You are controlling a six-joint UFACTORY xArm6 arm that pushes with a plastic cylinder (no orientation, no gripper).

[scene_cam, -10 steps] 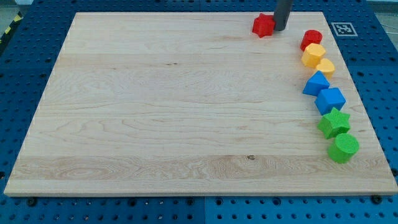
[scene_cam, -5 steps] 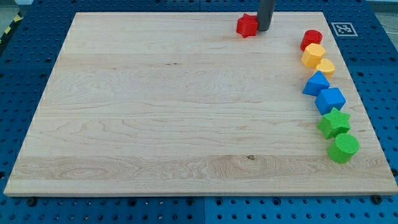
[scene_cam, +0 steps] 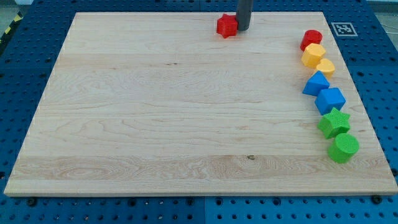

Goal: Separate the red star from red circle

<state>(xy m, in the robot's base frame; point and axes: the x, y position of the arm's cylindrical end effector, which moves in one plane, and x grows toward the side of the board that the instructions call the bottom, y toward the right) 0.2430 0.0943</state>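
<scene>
Broadly, the largest thing here is the pale wooden board [scene_cam: 186, 118], its grain running from the view's left to the view's right, lying on a blue perforated table [scene_cam: 25, 62]. A small black-and-white marker tag [scene_cam: 344, 28] sits just off the board's top right corner.

Next come the blocks, all matte and chunky, strung in a curving line down the board's right edge. From the top: the red circle [scene_cam: 311, 39], a yellow block [scene_cam: 313, 54] of rounded outline, a second yellow block [scene_cam: 324, 66], a blue triangle [scene_cam: 316, 83], a blue block [scene_cam: 330, 99] whose shape I cannot settle, a green star [scene_cam: 334, 122] and a green circle [scene_cam: 343, 148]. Neighbours in that line touch or nearly touch.

The red star [scene_cam: 227, 25] lies alone near the board's top edge, well apart from the red circle, with bare wood between them. It reads as small and light, with blunt points.

Smallest is my tip [scene_cam: 242, 28], the lower end of a straight dark rod that has no jaws to stand open or closed. It rests against the star's right side, so the star lies directly toward the view's left of it, and the red circle lies off to the tip's right. That is the relation that matters: a push toward the view's left would widen the gap. In my judgement the separation already looks largely achieved. The risk is the star's points letting it spin off the tip, or the nearby top edge.
</scene>
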